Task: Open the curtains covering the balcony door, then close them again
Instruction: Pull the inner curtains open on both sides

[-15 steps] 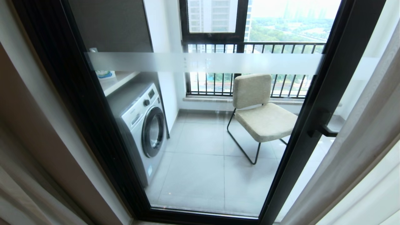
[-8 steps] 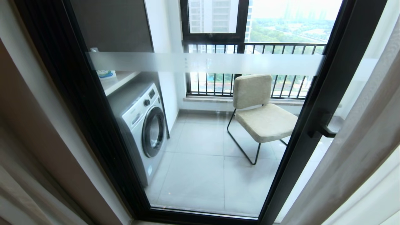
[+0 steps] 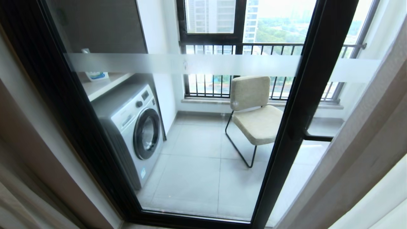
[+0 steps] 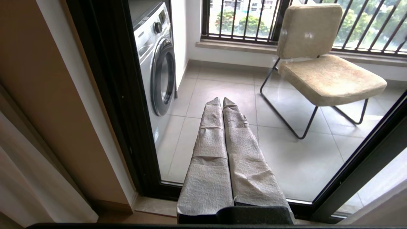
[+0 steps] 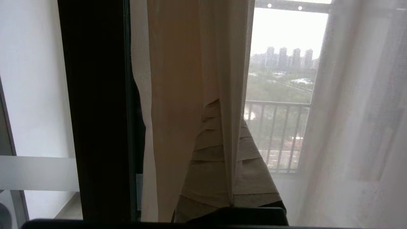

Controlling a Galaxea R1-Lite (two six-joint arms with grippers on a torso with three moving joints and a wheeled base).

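Note:
The balcony door [image 3: 295, 111] stands uncovered, with its black frame, lever handle [image 3: 318, 138] and frosted stripe [image 3: 190, 63]. The curtains hang at both sides, one panel on the right [image 3: 365, 152] and one on the left [image 3: 19, 203]. Neither gripper shows in the head view. My right gripper [image 5: 227, 117] is shut on a fold of the beige curtain [image 5: 178, 95], beside the dark door frame [image 5: 95, 111]; a sheer layer [image 5: 356, 111] hangs next to it. My left gripper [image 4: 222, 100] is shut and empty, pointing low at the door glass.
Behind the glass are a washing machine [image 3: 136, 127], a beige chair [image 3: 254, 111] and a black-framed window with railing bars [image 3: 222, 44]. A beige wall edge [image 4: 47, 95] and the door sill [image 4: 152, 206] lie near my left gripper.
The whole head view has shifted left, so the camera has moved. More glass and more of the handle now show between the door frame and the right curtain.

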